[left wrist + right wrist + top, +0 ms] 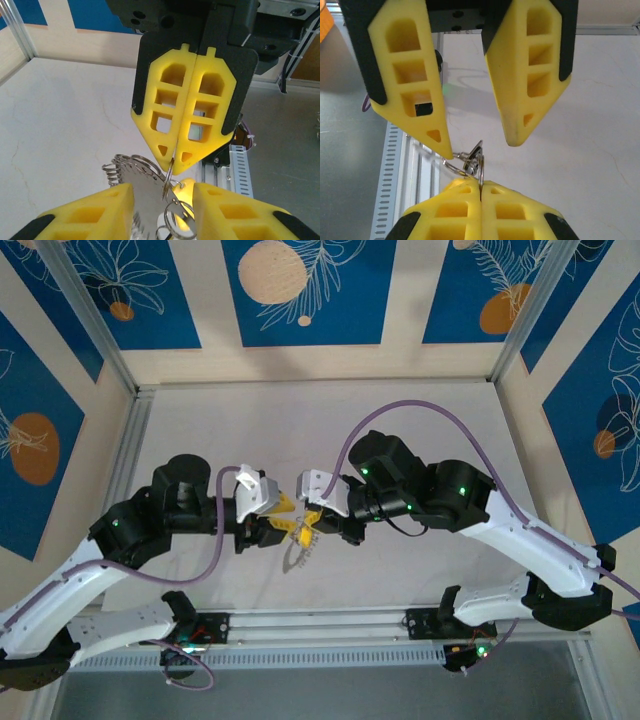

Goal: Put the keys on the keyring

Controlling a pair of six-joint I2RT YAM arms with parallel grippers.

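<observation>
Over the table's near middle my two grippers meet tip to tip. My right gripper [481, 184] [172, 167] [313, 513] is shut on the thin silver keyring [481, 167] [169, 181], which I see edge-on. From it hangs a silvery bundle [296, 556]: a broad flat metal plate edged with many small wire rings [175, 215]. My left gripper [162, 190] [481, 147] [284, 506] is open, its fingers either side of the bundle. One left fingertip [445, 147] touches the rings; the other fingertip [515, 140] stands apart from them.
A slotted metal rail [320, 625] [395, 170] runs along the near edge below the grippers. Purple cables [400, 410] loop over both arms. Aluminium frame posts [95, 325] and patterned walls close in the pale table [300, 420] at the back and sides.
</observation>
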